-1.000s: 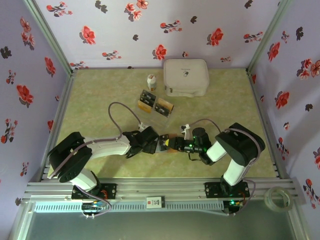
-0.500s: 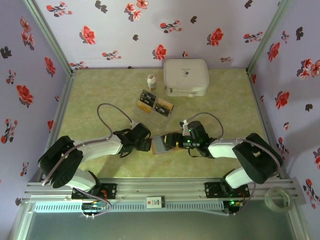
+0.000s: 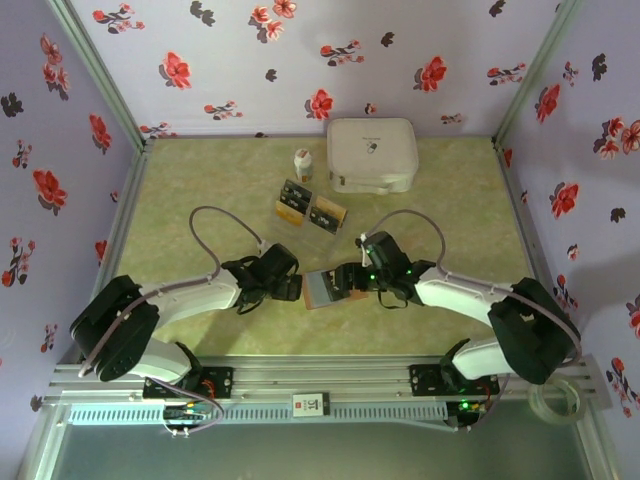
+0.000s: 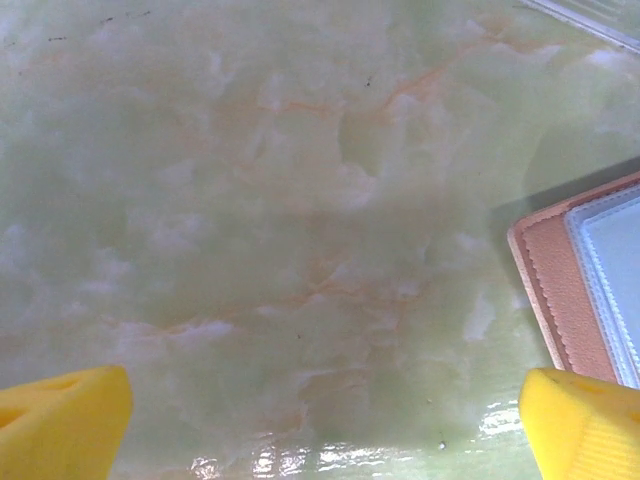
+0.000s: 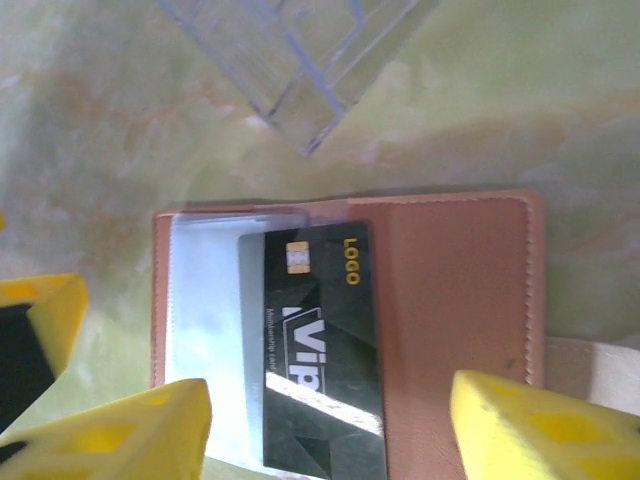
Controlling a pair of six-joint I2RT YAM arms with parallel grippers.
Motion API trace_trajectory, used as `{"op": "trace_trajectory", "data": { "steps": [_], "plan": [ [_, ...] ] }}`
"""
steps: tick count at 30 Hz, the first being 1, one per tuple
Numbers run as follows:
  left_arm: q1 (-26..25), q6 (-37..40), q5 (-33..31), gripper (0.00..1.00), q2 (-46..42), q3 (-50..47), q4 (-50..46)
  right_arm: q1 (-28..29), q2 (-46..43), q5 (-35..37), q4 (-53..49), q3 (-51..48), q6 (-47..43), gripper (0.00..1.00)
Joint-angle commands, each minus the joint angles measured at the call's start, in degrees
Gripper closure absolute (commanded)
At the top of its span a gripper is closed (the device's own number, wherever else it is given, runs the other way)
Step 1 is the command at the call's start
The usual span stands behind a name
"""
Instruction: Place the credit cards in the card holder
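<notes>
The reddish-brown card holder [image 5: 460, 290] [image 3: 322, 289] lies open on the table, between both grippers. One black credit card [image 5: 318, 350] with a gold chip lies on it, its left part tucked under the clear sleeve. My right gripper [image 5: 330, 440] is open and straddles the card without touching it; in the top view it [image 3: 346, 279] sits at the holder's right edge. My left gripper [image 4: 320, 440] is open over bare table, with the holder's corner [image 4: 560, 290] to its right. More credit cards [image 3: 310, 205] rest further back.
A clear plastic stand [image 5: 300, 60] lies just beyond the holder, bearing the other cards. A small white bottle [image 3: 303, 165] and a big white rounded case [image 3: 372, 155] stand at the back. The left gripper's yellow finger [image 5: 40, 310] shows beside the holder.
The right gripper has widened and let go of the black card, which now rests in the holder. The left gripper has drawn back to the left, off the holder.
</notes>
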Motion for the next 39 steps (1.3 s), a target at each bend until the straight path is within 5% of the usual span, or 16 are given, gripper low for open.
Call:
{"op": "trace_trajectory", "data": {
  "steps": [1, 4, 8, 39],
  "plan": [
    [-0.15, 0.86, -0.05, 0.00, -1.21, -0.05, -2.18, 0.09, 1.30, 4.86, -7.47, 3.54, -3.53, 0.49],
    [-0.97, 0.38, -1.20, 0.00, -0.99, 0.21, -3.28, 0.09, 2.41, 6.12, -9.02, 4.67, -4.11, 0.74],
    [-1.83, 0.20, -2.63, 0.00, 0.05, 0.43, -4.22, 0.09, 4.22, 6.96, -10.48, 6.30, -5.53, 0.92],
    [-3.07, 0.67, -5.45, 0.00, 6.26, 2.07, -4.81, 1.38, 10.29, 10.00, -13.76, 9.05, -8.33, 0.98]
  ]
}}
